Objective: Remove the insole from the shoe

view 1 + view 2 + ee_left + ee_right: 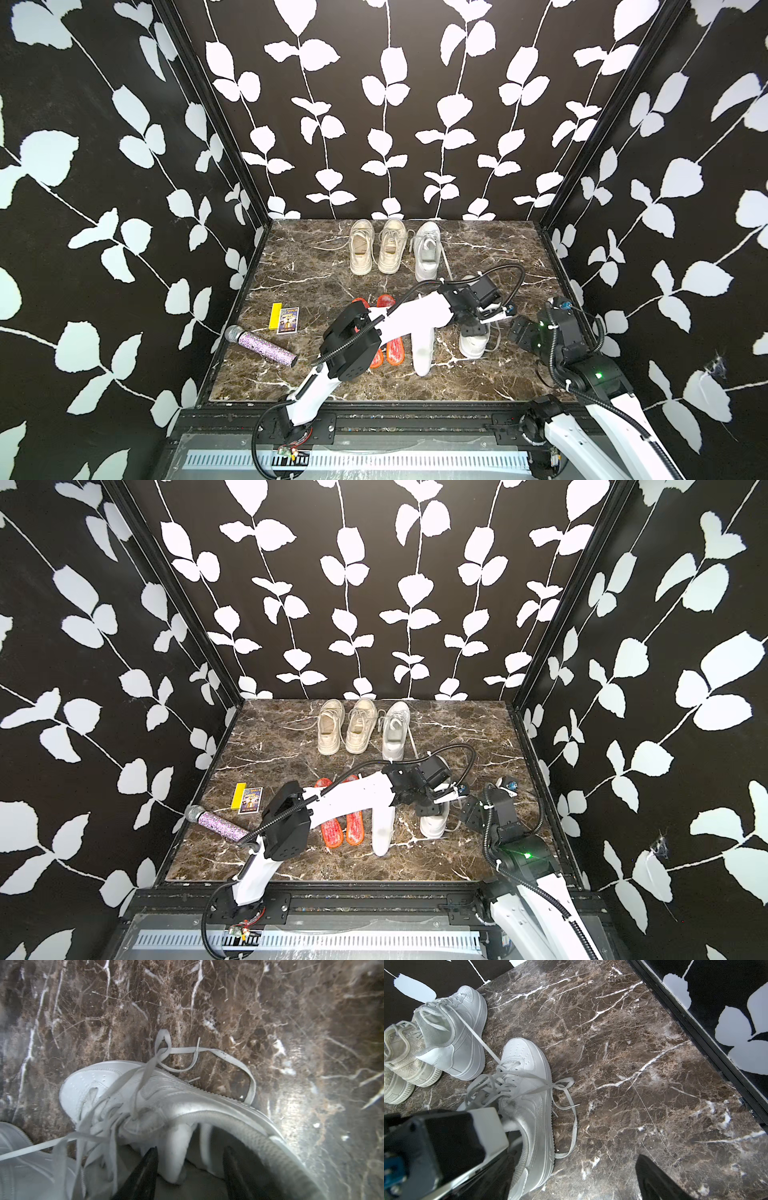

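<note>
Three insoles (423, 353) lie on tabletop (291, 266); fourth not yet out of white shoe (116, 1093). My left tool (191, 1150) sits half-open inside, gripping nothing; right tool (524, 330) wide open, empty.

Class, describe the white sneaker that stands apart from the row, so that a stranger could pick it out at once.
On the marble table, three shoes line the back wall; look nearer the front, right of the white insole lying flat. There stands the white sneaker, alone, loose laces spilled on the marble, the left gripper dipped into its opening.
</note>
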`<state>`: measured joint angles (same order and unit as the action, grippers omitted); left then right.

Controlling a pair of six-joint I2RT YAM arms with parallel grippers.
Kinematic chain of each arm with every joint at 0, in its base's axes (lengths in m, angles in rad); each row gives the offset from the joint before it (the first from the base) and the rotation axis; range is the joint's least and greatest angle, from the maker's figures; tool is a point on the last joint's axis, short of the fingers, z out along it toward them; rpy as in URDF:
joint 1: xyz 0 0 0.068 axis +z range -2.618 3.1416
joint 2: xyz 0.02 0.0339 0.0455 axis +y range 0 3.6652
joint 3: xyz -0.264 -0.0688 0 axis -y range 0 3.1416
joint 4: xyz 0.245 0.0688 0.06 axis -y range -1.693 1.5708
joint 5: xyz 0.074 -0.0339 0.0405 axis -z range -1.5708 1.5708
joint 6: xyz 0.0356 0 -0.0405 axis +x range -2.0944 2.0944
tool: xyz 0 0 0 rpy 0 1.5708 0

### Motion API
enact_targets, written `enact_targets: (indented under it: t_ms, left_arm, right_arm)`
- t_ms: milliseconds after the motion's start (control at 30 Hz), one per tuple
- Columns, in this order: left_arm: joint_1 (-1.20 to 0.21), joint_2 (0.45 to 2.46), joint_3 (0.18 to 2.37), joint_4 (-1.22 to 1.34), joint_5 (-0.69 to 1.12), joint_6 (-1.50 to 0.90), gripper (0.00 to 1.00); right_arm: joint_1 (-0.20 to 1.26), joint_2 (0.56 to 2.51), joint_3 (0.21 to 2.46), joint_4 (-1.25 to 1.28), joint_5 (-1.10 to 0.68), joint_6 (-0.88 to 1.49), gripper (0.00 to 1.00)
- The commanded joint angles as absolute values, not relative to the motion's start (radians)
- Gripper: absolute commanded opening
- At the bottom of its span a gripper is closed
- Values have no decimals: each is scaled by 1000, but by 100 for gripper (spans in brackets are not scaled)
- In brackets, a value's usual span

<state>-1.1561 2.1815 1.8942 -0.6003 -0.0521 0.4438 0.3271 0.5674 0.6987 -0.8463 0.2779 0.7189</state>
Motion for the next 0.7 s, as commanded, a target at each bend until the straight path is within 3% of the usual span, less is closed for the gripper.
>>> enact_targets:
  t_ms: [0,300,500,667]
  left_arm:
    - [-1166,2171,1907,-591,-142,504,54]
    - [-1172,2222,1937,-554,-228,526,47]
    - [-1172,2246,1956,-501,-274,533,33]
    - [-1169,2228,1954,-433,-285,470,12]
  right_arm:
    - [325,560,726,-853,304,727,91]
    - [324,541,727,-871,314,725,91]
    - [325,534,731,-879,319,723,91]
    - [325,537,728,-879,320,735,91]
